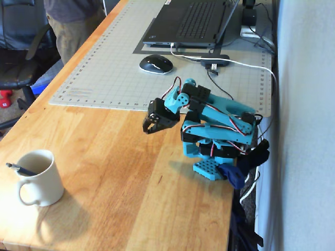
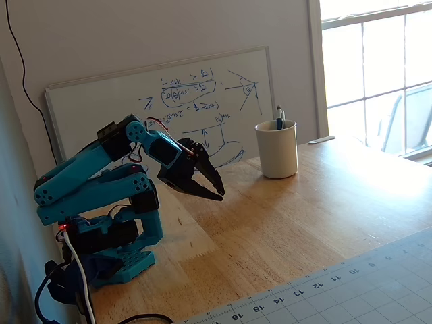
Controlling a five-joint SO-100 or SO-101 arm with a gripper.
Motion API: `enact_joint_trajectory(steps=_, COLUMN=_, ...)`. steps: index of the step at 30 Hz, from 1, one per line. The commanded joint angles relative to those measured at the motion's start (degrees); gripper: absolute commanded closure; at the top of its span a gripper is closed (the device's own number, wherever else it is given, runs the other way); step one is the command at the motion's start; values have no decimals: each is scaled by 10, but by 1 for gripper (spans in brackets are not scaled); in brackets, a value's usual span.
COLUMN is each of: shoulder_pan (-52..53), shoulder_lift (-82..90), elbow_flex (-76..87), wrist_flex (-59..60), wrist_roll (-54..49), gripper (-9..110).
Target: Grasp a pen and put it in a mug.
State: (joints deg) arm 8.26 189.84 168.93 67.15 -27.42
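The cream-white mug [image 1: 43, 183] stands on the wooden table near its front left corner in a fixed view. It stands in front of a whiteboard in the other fixed view [image 2: 277, 154]. The dark pen [image 1: 15, 168] stands inside the mug, leaning on the rim with its end sticking out. Only its top shows above the rim in the other fixed view [image 2: 279, 116]. My gripper [image 1: 148, 128] [image 2: 217, 194] is folded back close to the blue arm's base, well away from the mug. Its jaws look closed and hold nothing.
A grey cutting mat [image 1: 115, 73] covers the far half of the table, with a black mouse [image 1: 155, 64] and a laptop [image 1: 191, 21] on it. Cables [image 1: 246, 65] run along the right edge. A whiteboard [image 2: 101, 108] leans on the wall. A person [image 1: 70, 23] stands at the far left.
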Motion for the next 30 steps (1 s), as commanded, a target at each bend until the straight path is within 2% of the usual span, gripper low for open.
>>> enact_joint_trajectory(steps=1, shoulder_pan=4, shoulder_lift=23, elbow_flex=2, wrist_flex=33, wrist_roll=7, gripper=100)
enact_joint_trajectory(steps=8, shoulder_pan=-2, shoulder_lift=22, elbow_flex=5, wrist_flex=36, wrist_roll=19, gripper=100)
enact_joint_trajectory(steps=16, shoulder_pan=-4, shoulder_lift=22, elbow_flex=6, wrist_flex=12, wrist_roll=198, gripper=100)
enact_joint_trajectory(steps=21, shoulder_pan=-4, shoulder_lift=22, elbow_flex=33, wrist_flex=4, wrist_roll=269, gripper=100)
enact_joint_trajectory(steps=30, shoulder_pan=-4, shoulder_lift=21, elbow_flex=107, wrist_flex=-36, wrist_roll=272, gripper=100)
